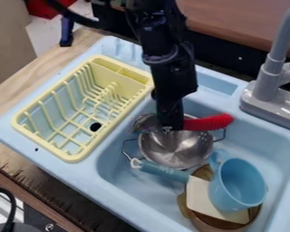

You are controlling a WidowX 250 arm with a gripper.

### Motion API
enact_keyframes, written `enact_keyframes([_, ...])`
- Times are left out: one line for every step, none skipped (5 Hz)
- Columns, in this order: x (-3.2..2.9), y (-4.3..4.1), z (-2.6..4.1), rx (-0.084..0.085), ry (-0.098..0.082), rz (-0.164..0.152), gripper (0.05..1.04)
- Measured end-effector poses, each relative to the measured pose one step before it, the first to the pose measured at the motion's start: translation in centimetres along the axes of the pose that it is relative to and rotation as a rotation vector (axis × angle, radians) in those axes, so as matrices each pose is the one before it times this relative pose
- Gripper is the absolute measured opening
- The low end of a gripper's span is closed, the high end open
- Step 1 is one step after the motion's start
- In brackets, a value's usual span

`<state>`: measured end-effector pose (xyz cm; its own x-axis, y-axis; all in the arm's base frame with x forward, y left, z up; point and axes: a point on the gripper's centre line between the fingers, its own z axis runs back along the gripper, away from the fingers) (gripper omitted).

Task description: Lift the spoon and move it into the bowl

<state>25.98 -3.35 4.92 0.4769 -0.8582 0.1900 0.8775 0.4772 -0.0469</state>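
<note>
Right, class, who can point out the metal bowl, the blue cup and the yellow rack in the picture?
Metal bowl (171, 148): camera view, bare inside wall.
Blue cup (237, 186): camera view, inside the cup.
Yellow rack (43, 142): camera view, rim on its near side.

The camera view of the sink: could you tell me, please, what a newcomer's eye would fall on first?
Probably the bright red handle, which stands out against the pale blue sink, just right of the black gripper in the picture and over the shiny metal bowl. Next would likely come the yellow dish rack at the picture's left, then the blue cup at the lower right.
</note>
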Motion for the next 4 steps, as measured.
enact_keyframes([0.136, -0.031, -0.115, -0.0047, -0.0086, 0.0053, 0.077])
enact_keyframes([-0.040, 0.156, -0.260, 0.0057, 0.0011, 0.0011, 0.096])
enact_keyframes([-0.085, -0.136, -0.010, -0.0107, 0.0065, 0.0103, 0.260])
enact_keyframes([-0.211, -0.184, 0.033, -0.0165, 0.0050, 0.0039, 0.523])
